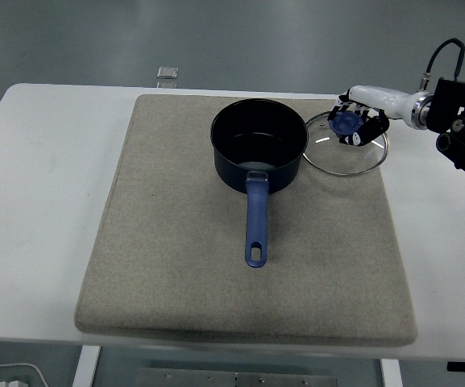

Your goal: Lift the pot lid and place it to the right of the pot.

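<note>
A dark blue pot (pixel 258 147) with a blue handle pointing toward me stands uncovered on the grey mat (pixel 176 242). The glass lid (pixel 346 143) with a blue knob (pixel 346 122) lies low on the mat just right of the pot, its rim close to the pot's wall. My right hand (pixel 359 125) comes in from the right edge and its fingers are curled around the knob. The left arm is out of view.
A small clear object (pixel 167 74) is just beyond the white table's far edge, behind the mat's far left corner. The mat covers most of the table, with bare table on both sides.
</note>
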